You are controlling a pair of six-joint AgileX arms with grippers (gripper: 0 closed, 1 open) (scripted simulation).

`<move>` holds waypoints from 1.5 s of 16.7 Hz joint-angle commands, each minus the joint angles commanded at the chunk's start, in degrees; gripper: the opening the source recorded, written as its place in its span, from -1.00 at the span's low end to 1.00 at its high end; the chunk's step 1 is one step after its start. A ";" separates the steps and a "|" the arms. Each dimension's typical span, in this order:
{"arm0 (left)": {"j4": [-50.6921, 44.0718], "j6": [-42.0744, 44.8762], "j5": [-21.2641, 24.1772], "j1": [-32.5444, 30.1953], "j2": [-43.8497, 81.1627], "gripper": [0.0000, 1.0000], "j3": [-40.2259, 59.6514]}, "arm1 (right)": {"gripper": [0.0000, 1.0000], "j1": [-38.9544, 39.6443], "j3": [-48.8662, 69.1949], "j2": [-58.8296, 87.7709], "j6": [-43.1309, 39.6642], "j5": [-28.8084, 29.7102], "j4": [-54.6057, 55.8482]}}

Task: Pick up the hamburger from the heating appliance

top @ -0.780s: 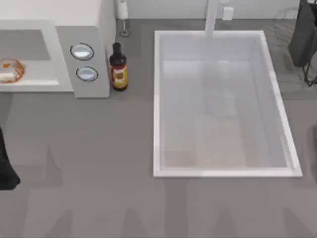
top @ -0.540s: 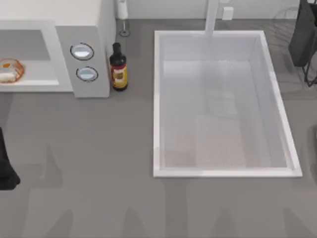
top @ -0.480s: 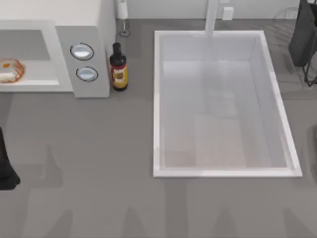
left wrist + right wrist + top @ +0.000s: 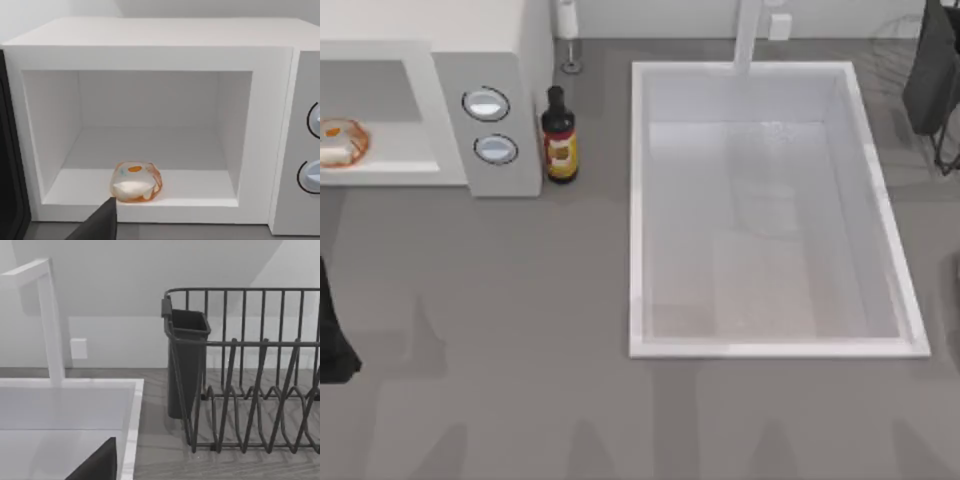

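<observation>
Hamburger [image 4: 136,181] sits at the front edge of the open microwave [image 4: 150,50] cavity floor, within easy reach; left gripper [image 4: 102,222] faces it from just outside, finger state cannot be told; right arm parked near the sink [image 4: 638,200].

Microwave [image 4: 490,120] is the reference. Its cavity mouth is open, with nothing between the opening and the hamburger [image 4: 136,181], which sits near the front lip of the cavity floor. Side walls and roof stand well clear of the hamburger. The dark door [image 4: 10,165] stands at the opening's edge opposite the dials. A bottle [image 4: 558,135] stands just beside the dial-side wall. The counter [image 4: 500,300] in front of the microwave is bare; the sink [image 4: 638,200] lies beyond the bottle.
</observation>
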 joint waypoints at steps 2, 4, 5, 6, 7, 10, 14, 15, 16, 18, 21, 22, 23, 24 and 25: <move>0.00 0.00 0.00 0.00 0.00 1.00 0.00 | 1.00 0.00 0.00 0.00 0.00 0.00 0.00; 0.00 0.00 0.00 0.00 0.00 1.00 0.00 | 1.00 0.00 0.00 0.00 0.00 0.00 0.00; 0.00 0.00 0.00 0.00 0.00 1.00 0.00 | 1.00 0.00 0.00 0.00 0.00 0.00 0.00; 0.00 0.00 0.00 0.00 0.00 1.00 0.00 | 1.00 0.00 0.00 0.00 0.00 0.00 0.00; 0.00 0.00 0.00 0.00 0.00 1.00 0.00 | 1.00 0.00 0.00 0.00 0.00 0.00 0.00; 0.00 0.00 0.00 0.00 0.00 1.00 0.00 | 1.00 0.00 0.00 0.00 0.00 0.00 0.00; 2.17 0.14 0.36 0.30 3.49 1.00 1.71 | 1.00 0.00 0.00 0.00 0.00 0.00 0.00; 3.57 0.23 0.60 0.50 5.86 1.00 2.82 | 1.00 0.00 0.00 0.00 0.00 0.00 0.00; 5.27 0.35 0.88 0.73 8.83 1.00 4.16 | 1.00 0.00 0.00 0.00 0.00 0.00 0.00; 9.44 0.62 1.57 1.31 16.56 1.00 7.45 | 1.00 0.00 0.00 0.00 0.00 0.00 0.00; 17.24 1.13 2.87 2.39 32.18 1.00 13.60 | 1.00 0.00 0.00 0.00 0.00 0.00 0.00; 20.14 1.32 3.35 2.79 38.21 1.00 15.89 | 1.00 0.00 0.00 0.00 0.00 0.00 0.00; 23.14 1.52 3.85 3.21 44.53 1.00 18.25 | 1.00 0.00 0.00 0.00 0.00 0.00 0.00; 26.21 1.72 4.36 3.63 51.09 1.00 20.68 | 1.00 0.00 0.00 0.00 0.00 0.00 0.00; 29.33 1.92 4.88 4.06 57.83 1.00 23.14 | 1.00 0.00 0.00 0.00 0.00 0.00 0.00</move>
